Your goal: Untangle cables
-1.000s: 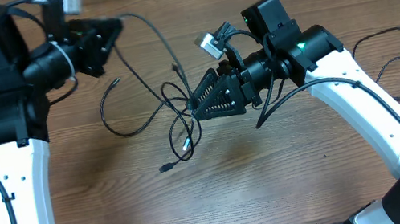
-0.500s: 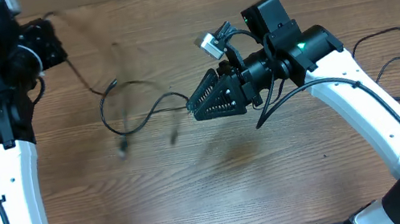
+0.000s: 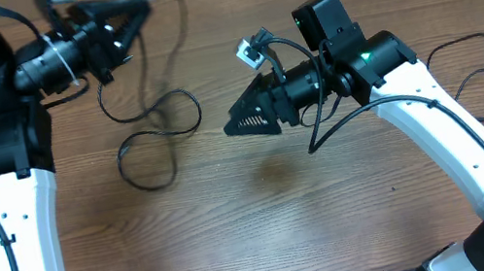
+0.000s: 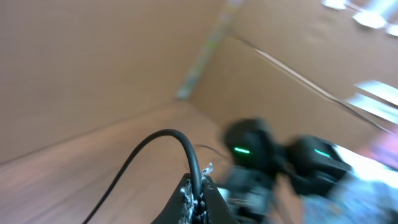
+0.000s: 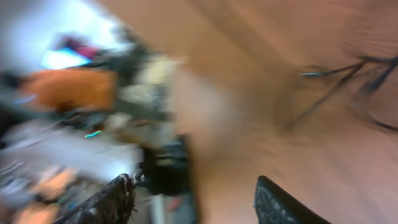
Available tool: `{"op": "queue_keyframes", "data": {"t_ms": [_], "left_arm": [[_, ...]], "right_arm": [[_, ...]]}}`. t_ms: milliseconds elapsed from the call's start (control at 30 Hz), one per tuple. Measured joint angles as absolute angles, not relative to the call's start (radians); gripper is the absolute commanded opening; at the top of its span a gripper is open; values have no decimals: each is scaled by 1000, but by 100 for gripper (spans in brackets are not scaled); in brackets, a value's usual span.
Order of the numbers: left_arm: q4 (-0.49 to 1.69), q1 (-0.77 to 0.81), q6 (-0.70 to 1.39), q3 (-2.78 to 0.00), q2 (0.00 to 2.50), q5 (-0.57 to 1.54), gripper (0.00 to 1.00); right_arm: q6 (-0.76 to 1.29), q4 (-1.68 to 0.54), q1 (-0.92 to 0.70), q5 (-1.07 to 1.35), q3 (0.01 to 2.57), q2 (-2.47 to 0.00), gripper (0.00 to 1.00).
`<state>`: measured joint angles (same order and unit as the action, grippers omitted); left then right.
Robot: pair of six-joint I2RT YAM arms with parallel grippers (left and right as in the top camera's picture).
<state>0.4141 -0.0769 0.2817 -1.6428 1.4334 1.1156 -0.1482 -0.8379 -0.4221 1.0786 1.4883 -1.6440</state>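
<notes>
At the table's far left corner, the left gripper (image 3: pixel 135 13) is clamping fully shut on one of the cables (image 3: pixel 197 113), and the wrist view is showing the cord pinched between its fingers (image 4: pixel 198 200). From there the strands are trailing down in loose loops across the wooden table (image 3: pixel 266 220), lying well left of where the knot sat a second ago. Near the middle, the right gripper (image 3: pixel 238 124) is standing partly open and empty, with the tangle it was nosing into now dragged clear of it.
</notes>
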Motion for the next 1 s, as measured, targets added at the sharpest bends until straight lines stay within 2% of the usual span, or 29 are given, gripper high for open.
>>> {"op": "queue_keyframes", "data": {"t_ms": [67,300,567,767,1000], "left_arm": [[395,-48,286,-1643,1433,1208,4],[413,-9,286,-1643,1433,1225,4],[574,-1,265,-1643,1433,1011,4],[574,69,254,-1643,1433,896,4],[536,163,176,-1643,1433,879,4]], "right_arm": [[-79,-836,-422,893,1488,-1644,69],[-10,-831,-422,664,1488,-1644,70],[12,-823,-422,609,1488,-1643,70],[22,-827,-422,591,1488,-1643,71],[-10,-835,-422,601,1488,-1643,80]]}}
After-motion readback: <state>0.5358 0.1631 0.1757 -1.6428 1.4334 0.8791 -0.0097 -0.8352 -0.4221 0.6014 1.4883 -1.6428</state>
